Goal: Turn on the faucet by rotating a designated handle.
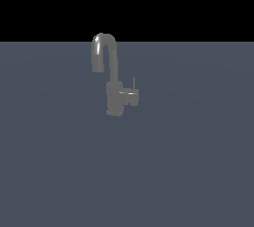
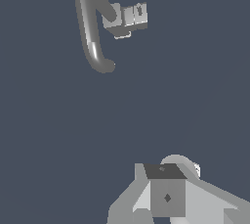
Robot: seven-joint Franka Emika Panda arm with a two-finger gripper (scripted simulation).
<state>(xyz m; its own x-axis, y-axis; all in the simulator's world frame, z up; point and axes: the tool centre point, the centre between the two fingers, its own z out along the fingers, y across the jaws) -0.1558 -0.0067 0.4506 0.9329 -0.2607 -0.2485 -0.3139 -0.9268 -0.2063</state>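
The grey faucet [image 1: 115, 99] stands on a dark blue-grey floor, its hook-shaped spout [image 1: 105, 47] curving toward the exterior view's left. Its handle [image 1: 131, 95] is a short stub on the exterior view's right side of the body, ending in a thin upright rod. From above, the wrist view shows the faucet [image 2: 90, 27] with the handle [image 2: 132, 16] beside the spout. Only part of my gripper [image 2: 166, 201] shows at the edge of the wrist view, well apart from the faucet. How its fingers stand is unclear. The gripper is absent from the exterior view.
The flat blue-grey floor [image 1: 188, 171] runs around the faucet on all sides. Behind it the exterior view is black.
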